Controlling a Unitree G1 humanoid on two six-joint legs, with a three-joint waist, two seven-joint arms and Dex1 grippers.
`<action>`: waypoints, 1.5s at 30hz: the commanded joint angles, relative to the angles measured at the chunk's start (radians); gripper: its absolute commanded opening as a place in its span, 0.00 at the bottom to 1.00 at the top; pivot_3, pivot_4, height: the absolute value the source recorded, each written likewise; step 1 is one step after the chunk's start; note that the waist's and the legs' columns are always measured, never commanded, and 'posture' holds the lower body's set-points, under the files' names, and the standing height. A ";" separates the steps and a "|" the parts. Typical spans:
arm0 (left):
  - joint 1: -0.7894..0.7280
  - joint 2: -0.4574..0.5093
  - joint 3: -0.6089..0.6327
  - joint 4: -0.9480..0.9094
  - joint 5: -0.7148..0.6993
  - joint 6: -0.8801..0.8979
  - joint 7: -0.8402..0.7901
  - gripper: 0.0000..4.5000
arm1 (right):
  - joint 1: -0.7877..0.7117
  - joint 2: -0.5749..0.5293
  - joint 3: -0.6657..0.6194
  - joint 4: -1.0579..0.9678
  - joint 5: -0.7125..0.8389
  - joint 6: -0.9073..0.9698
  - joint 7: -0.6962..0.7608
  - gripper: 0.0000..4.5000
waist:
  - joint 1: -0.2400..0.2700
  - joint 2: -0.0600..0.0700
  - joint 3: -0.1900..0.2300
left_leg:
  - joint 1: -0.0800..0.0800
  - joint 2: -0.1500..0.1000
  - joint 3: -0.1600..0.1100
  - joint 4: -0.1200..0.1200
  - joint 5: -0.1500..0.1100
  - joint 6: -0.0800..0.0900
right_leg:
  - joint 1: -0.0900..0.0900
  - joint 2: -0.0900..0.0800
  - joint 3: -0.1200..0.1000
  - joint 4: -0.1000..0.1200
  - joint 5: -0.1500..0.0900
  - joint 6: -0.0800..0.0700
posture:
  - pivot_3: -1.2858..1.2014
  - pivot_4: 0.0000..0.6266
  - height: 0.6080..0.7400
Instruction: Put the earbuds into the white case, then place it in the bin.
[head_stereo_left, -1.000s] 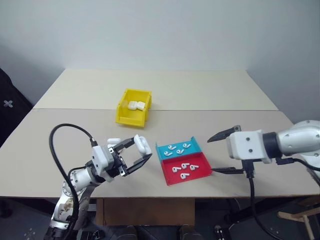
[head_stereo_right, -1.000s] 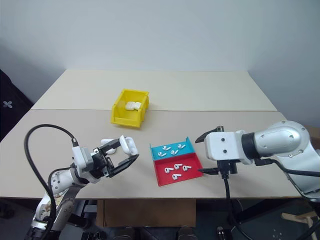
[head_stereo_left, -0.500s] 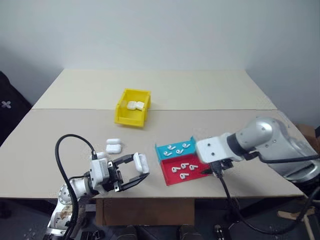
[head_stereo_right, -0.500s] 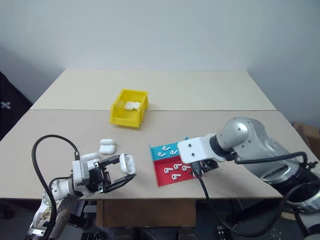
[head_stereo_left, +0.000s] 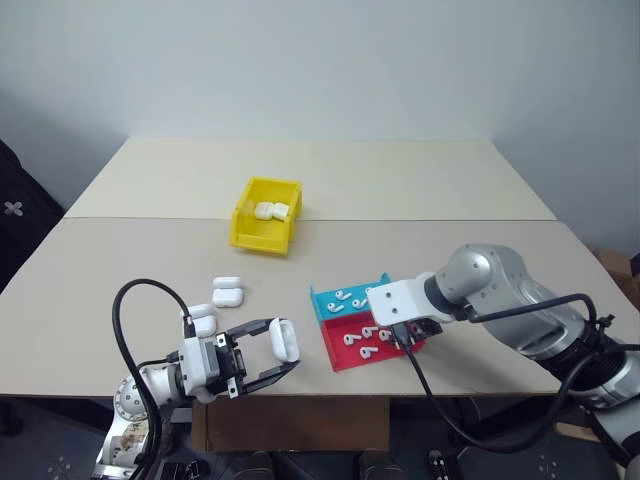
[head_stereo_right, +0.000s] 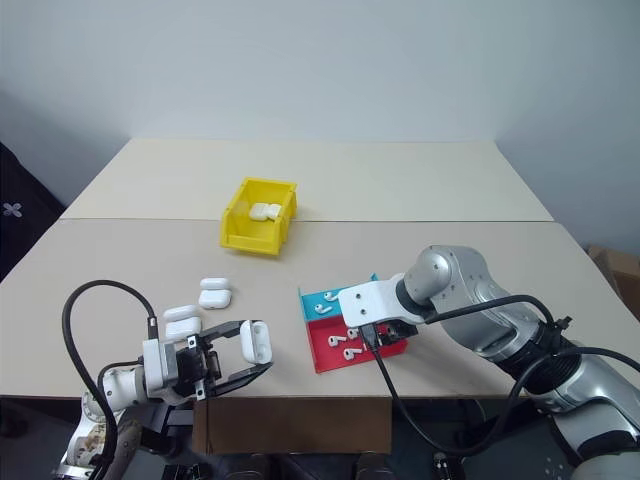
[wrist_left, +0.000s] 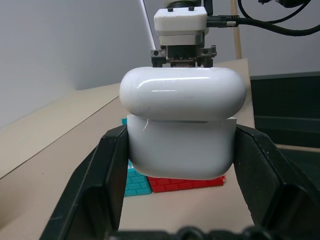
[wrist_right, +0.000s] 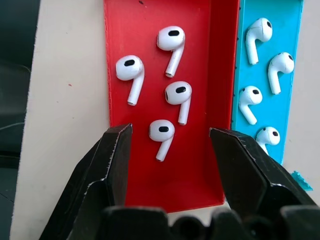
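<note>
Since a second ago the right gripper (wrist_right: 167, 145) has swung in over the red tray (wrist_right: 150, 190). Its spread fingers straddle one of the earbuds (wrist_right: 162, 133), stem running roughly 12 to 6 o'clock in the wrist view, bud at 12. Near the worktop (head_stereo_left: 150, 290) edge, the left gripper (head_stereo_left: 280, 355) pinches the white case (head_stereo_left: 284, 340), lid ajar. At 12 o'clock stands the bin (head_stereo_left: 262, 235).

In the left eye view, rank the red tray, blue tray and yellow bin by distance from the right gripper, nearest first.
1. Red tray, directly under the right gripper.
2. Blue tray, adjoining it just beyond.
3. Yellow bin, far back, toward the left.
</note>
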 joint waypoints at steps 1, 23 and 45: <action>0.000 -0.007 -0.003 -0.047 -0.020 -0.015 0.007 0.62 | -0.002 0.005 0.004 0.011 -0.030 -0.022 0.013 0.57 | 0.000 0.000 0.000 | 0.000 0.000 0.000 0.000 0.000 0.000 | 0.000 0.000 0.000 0.000 0.000 0.000 | 0.52 0.24 1.00; 0.007 0.017 0.001 -0.041 0.026 -0.018 0.019 0.62 | 0.041 0.061 0.020 0.115 -0.114 -0.088 -0.007 0.38 | -0.002 0.000 0.000 | 0.000 0.000 0.000 0.000 0.000 0.000 | 0.000 0.000 0.000 0.000 0.000 0.000 | 0.52 0.24 1.00; 0.000 0.028 -0.001 -0.036 0.056 -0.019 0.037 0.62 | 0.055 0.083 -0.013 0.150 -0.123 -0.155 0.014 0.14 | -0.002 0.000 0.000 | 0.001 0.000 0.000 0.000 0.000 0.000 | 0.000 0.000 0.000 0.000 -0.001 0.000 | 0.52 0.24 1.00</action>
